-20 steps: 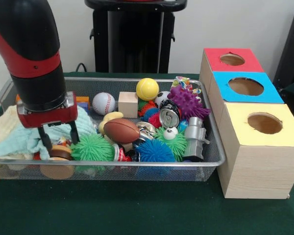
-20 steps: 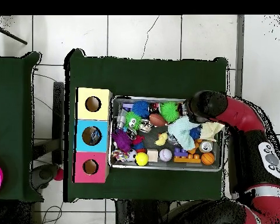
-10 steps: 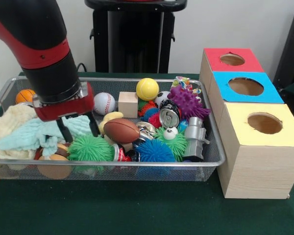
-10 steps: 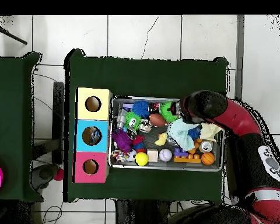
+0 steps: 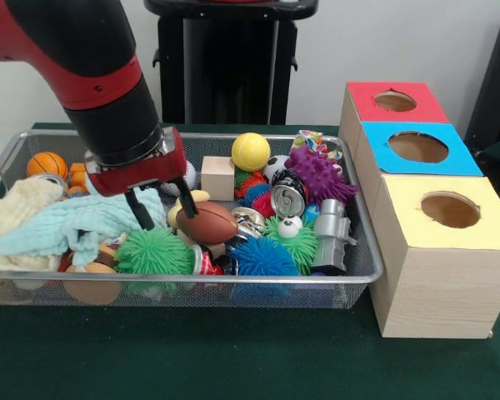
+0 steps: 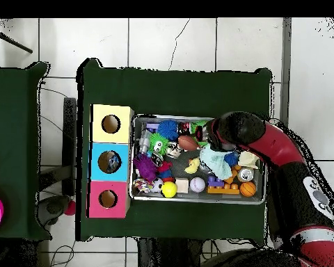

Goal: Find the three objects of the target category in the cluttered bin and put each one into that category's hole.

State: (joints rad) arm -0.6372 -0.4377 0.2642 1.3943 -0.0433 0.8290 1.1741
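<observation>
The spread tool [image 5: 162, 209] hangs over the bin's [image 5: 362, 268] cloth [image 5: 75, 223]; no writing seems legible.

A red and black arm [image 6: 281, 149] reaches over the toy-filled bin [image 6: 261, 200] on the green tabletop [image 6: 177, 90], beside a three-hole wooden box [image 6: 93, 161]

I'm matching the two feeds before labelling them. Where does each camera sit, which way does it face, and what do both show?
Front view: sits across the table, facing the robot; it looks at the bin and the blue hole, with the red and black arm and the gripper coming down from above.
Overhead view: sits above the table, looking straight down, robot's base at the bottom; the arm curves in from the right over the bin.
Both show the bin, the three-hole box and the yellow ball.
</observation>
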